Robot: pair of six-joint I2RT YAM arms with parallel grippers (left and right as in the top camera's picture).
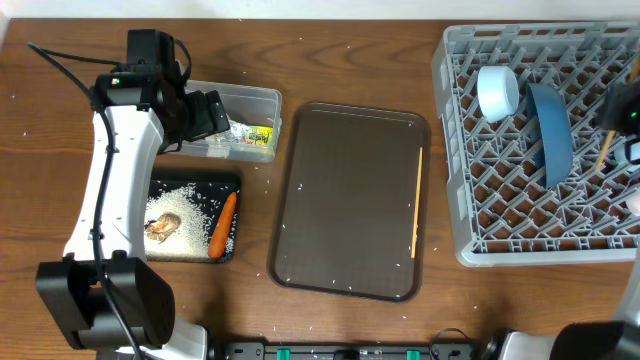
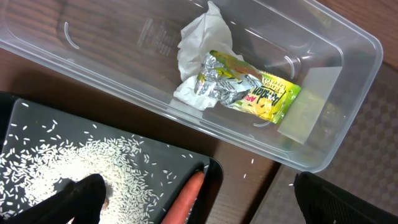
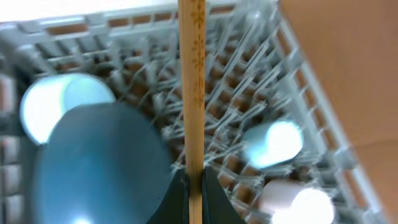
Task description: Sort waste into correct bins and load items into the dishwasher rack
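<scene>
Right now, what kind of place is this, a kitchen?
Probably a dish-clearing practice table, not a real kitchen: a grey dishwasher rack holds a blue plate, a black tray holds rice and a carrot, and a clear tub holds a wrapper.

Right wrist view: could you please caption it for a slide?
Right gripper shut on a wooden chopstick above the grey plastic rack and dark-blue plate.

Clear glossy plastic tub (image 2: 336, 93); crinkled foil wrapper (image 2: 245, 87); wood-grain tabletop (image 1: 350, 320); grey plastic rack (image 1: 460, 150); wooden chopstick (image 3: 191, 93).
</scene>
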